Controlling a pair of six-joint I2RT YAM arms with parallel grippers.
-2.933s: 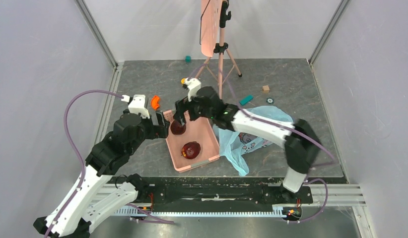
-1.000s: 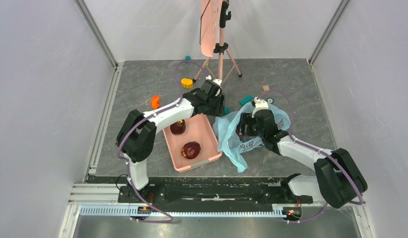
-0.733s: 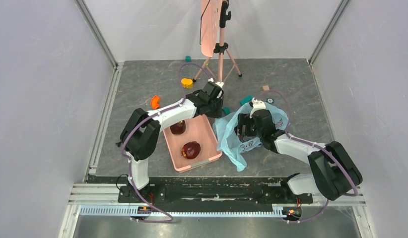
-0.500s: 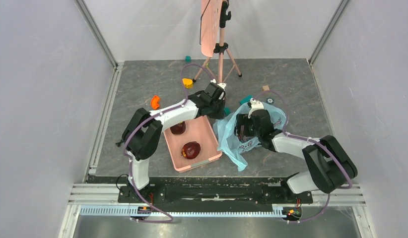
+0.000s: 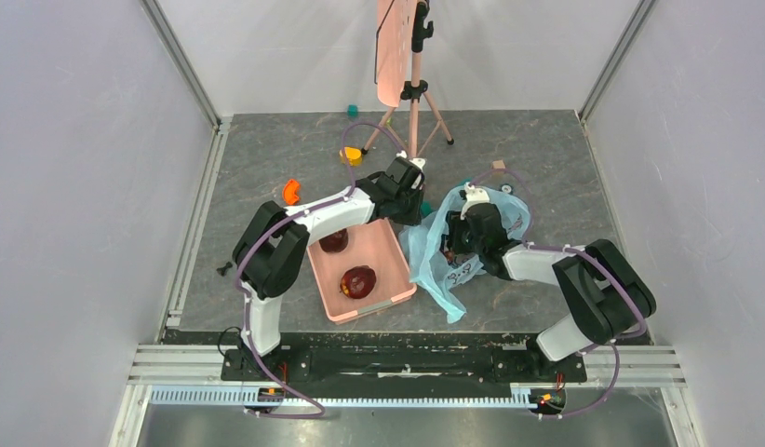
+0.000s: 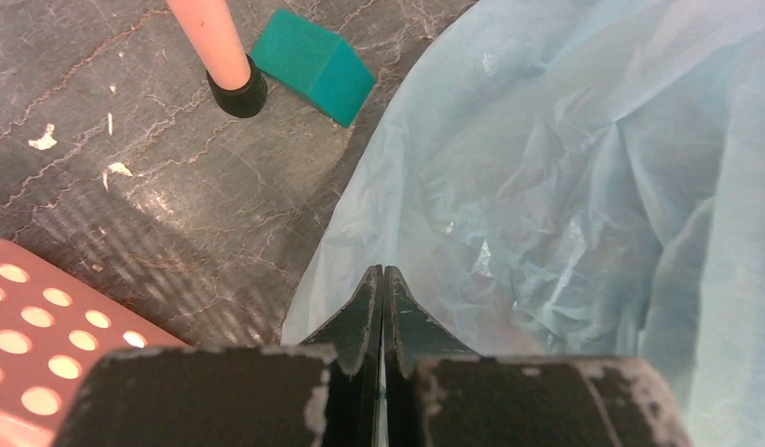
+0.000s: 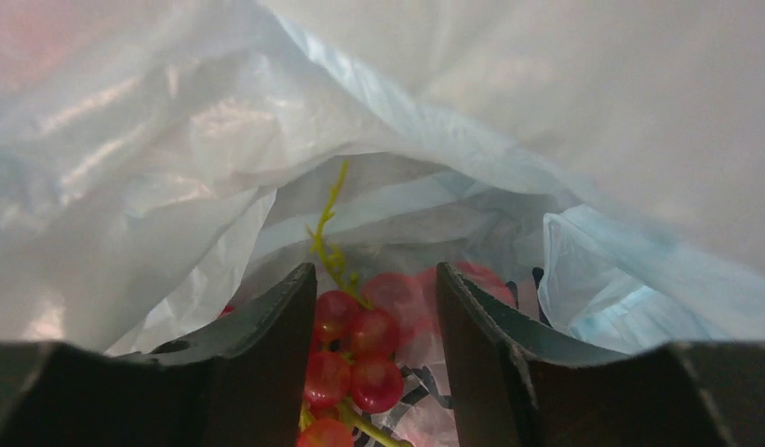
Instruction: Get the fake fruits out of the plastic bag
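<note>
The light-blue plastic bag (image 5: 436, 279) lies right of the pink basket (image 5: 365, 312). Two dark-red fake fruits (image 5: 334, 240) (image 5: 358, 281) rest in the basket. My left gripper (image 5: 417, 209) is at the bag's left edge; in the left wrist view it (image 6: 380, 272) is shut, pinching the thin plastic bag (image 6: 565, 168). My right gripper (image 5: 450, 250) reaches into the bag's mouth. In the right wrist view it (image 7: 376, 270) is open inside the plastic bag (image 7: 174, 186), with a bunch of red fake grapes (image 7: 360, 345) on a green stem lying between the fingers.
A pink tripod (image 5: 413, 93) with a board stands at the back; one foot (image 6: 234, 88) is close to my left gripper beside a teal block (image 6: 314, 60). An orange piece (image 5: 290, 191), a yellow block (image 5: 353, 154) and a wooden cube (image 5: 498, 165) lie scattered on the table.
My left gripper went from open to shut at the bag's left edge. The right gripper moved right and down into the bag, and its jaws narrowed around the grapes.
</note>
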